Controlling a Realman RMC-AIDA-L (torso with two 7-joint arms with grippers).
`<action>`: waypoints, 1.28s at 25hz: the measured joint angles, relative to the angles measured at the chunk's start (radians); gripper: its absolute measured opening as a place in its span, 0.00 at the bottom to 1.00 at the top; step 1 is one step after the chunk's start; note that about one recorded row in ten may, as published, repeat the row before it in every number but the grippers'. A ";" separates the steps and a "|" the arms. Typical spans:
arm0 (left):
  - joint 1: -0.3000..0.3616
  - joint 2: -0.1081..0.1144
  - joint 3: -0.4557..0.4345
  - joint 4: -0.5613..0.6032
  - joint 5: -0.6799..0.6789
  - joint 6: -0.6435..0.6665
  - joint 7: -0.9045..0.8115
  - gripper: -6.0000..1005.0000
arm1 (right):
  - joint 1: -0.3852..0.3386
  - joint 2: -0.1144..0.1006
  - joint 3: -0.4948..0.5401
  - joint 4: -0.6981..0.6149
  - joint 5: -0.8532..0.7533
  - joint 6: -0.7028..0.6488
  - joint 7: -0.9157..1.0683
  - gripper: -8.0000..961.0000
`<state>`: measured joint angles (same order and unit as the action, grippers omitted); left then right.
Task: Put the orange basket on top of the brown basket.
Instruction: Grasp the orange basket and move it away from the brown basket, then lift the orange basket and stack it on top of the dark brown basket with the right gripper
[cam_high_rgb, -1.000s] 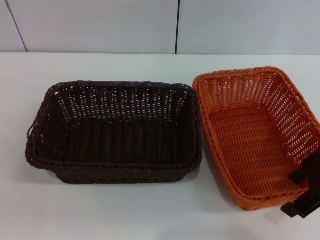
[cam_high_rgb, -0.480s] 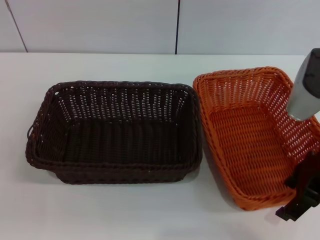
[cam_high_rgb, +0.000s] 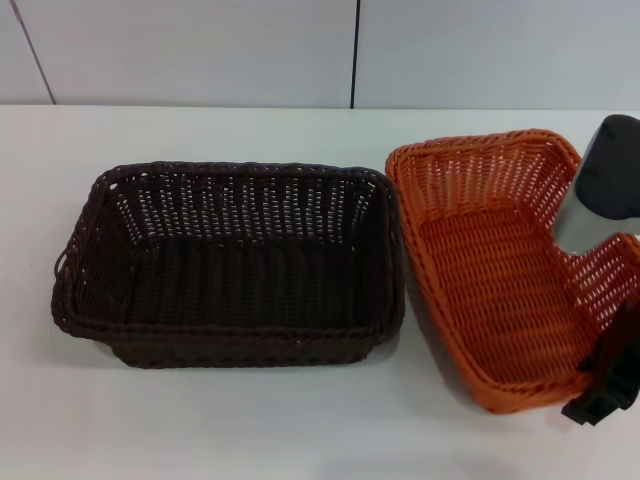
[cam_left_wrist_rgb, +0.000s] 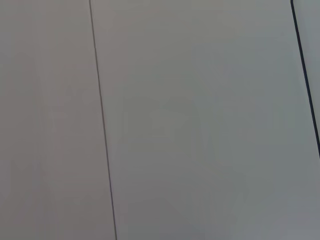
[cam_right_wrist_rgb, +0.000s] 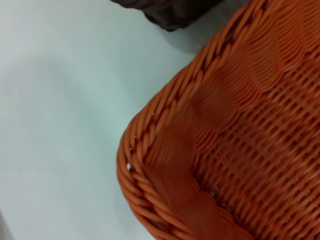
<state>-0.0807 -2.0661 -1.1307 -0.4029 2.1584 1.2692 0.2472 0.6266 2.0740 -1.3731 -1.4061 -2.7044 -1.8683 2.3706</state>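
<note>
The orange basket (cam_high_rgb: 490, 290) stands on the white table to the right of the brown basket (cam_high_rgb: 230, 265), their rims almost touching. My right gripper (cam_high_rgb: 603, 385) is at the orange basket's near right corner and is closing on its rim. My right arm's grey link (cam_high_rgb: 605, 180) hangs over the basket's right side. The right wrist view shows the orange basket's braided corner (cam_right_wrist_rgb: 240, 125) up close and a bit of the brown basket (cam_right_wrist_rgb: 170, 12) beyond. The brown basket is empty. My left gripper is out of view.
The white table (cam_high_rgb: 250, 430) runs back to a grey panelled wall (cam_high_rgb: 200, 50). The left wrist view shows only wall panels (cam_left_wrist_rgb: 200, 120).
My right arm has swung in over the orange basket's right side. The gripper has come down at the near right corner.
</note>
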 joint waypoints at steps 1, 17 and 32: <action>-0.002 0.000 0.000 0.007 0.000 0.000 0.000 0.71 | 0.001 0.001 -0.011 0.002 -0.006 0.013 0.006 0.70; -0.003 -0.002 0.000 0.027 0.005 0.009 -0.002 0.71 | -0.029 0.005 -0.027 -0.265 0.001 0.070 0.172 0.23; -0.003 0.001 0.000 0.029 0.008 0.010 -0.005 0.71 | 0.034 0.000 -0.084 -0.525 0.002 0.080 0.232 0.17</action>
<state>-0.0837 -2.0647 -1.1304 -0.3741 2.1660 1.2790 0.2423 0.6604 2.0743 -1.4571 -1.9308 -2.7024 -1.7886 2.6026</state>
